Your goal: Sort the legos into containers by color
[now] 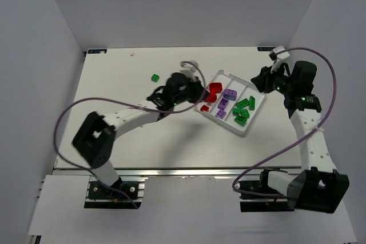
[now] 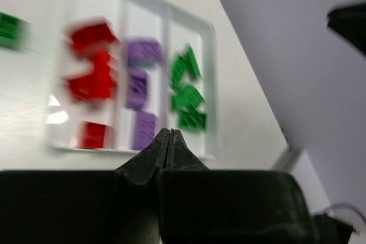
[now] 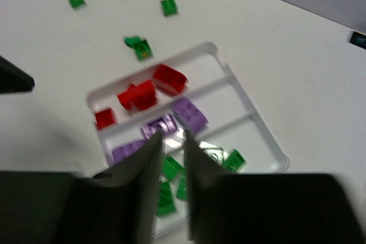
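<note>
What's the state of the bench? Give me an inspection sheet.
Surface: white table, tray right of centre.
Job's things: tray holds red legos, purple legos and sorted green legos, one colour per compartment; four loose green legos lie outside.
Clutter: nothing seen.
Grippers: left gripper shut, empty; right gripper slightly open, empty.
Cables: purple cables loop along both arms.
Surroundings: plain grey walls.

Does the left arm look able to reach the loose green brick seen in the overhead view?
Probably yes: the green brick lies on bare table close beside the left gripper, nothing between. That gripper is shut and faces the tray, so it must turn and open.
</note>
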You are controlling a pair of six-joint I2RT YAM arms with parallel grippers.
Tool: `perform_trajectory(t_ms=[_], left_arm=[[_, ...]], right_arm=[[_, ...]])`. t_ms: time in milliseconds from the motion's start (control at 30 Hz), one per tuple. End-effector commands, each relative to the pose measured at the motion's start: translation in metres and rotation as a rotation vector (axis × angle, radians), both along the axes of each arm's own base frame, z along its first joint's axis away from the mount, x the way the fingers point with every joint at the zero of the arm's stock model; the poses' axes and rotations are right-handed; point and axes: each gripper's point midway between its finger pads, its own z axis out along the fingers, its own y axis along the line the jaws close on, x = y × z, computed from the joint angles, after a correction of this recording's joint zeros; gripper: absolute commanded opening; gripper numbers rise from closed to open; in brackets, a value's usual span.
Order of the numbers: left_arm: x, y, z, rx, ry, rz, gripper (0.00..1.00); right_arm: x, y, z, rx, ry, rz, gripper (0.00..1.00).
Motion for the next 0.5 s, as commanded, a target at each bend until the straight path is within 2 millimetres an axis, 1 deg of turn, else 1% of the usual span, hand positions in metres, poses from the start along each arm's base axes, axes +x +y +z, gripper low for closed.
perform_trajectory(t_ms=[0,33,67,100,133,167,200,233,267,300,333,367,400,433,467], left_arm=[[0.033,0.081,0.029,0.013,-0.068,0.225,0.10],[0.028,0.102,0.039,0.019,-0.067,0.257,0.15],[0.038,0.128,0.037,0.038,-0.061,0.331,0.40],[0.040,0.152,0.025,0.067,-0.035,0.412,0.56],[0.033,0.173,0.030,0.073,-0.024,0.459,0.69],[0.037,0.196,0.028,0.074,-0.018,0.517,0.77],[0.036,0.208,0.028,0.063,-0.003,0.548,0.87],[0.029,0.219,0.015,0.076,0.029,0.562,0.89],[0.030,0.235,0.019,0.060,0.033,0.596,0.91],[0.028,0.241,0.016,0.052,0.054,0.604,0.93],[0.023,0.245,0.007,0.062,0.092,0.597,0.93],[0.023,0.252,0.005,0.063,0.106,0.611,0.94],[0.022,0.254,0.001,0.065,0.120,0.616,0.94],[0.019,0.257,-0.002,0.075,0.134,0.619,0.94],[0.019,0.261,-0.004,0.079,0.140,0.629,0.94]], right_arm=[[0.019,0.028,0.012,0.062,0.034,0.171,0.16],[0.027,0.033,0.007,0.062,0.077,0.172,0.09],[0.036,0.036,0.012,0.053,0.110,0.170,0.08],[0.047,0.055,-0.015,0.045,0.205,0.206,0.15],[0.055,0.062,-0.022,0.024,0.233,0.205,0.22],[0.067,0.070,-0.012,0.012,0.221,0.212,0.29],[0.074,0.087,-0.036,0.000,0.296,0.240,0.39],[0.082,0.094,-0.040,-0.008,0.310,0.238,0.43],[0.096,0.101,-0.065,-0.006,0.381,0.234,0.49],[0.108,0.117,-0.049,-0.011,0.354,0.252,0.61],[0.119,0.123,-0.052,-0.022,0.357,0.240,0.67],[0.131,0.138,-0.077,-0.039,0.400,0.246,0.81],[0.148,0.148,-0.062,-0.037,0.355,0.237,0.88],[0.161,0.151,-0.067,-0.070,0.349,0.189,0.89],[0.172,0.167,-0.102,-0.094,0.405,0.187,0.89]])
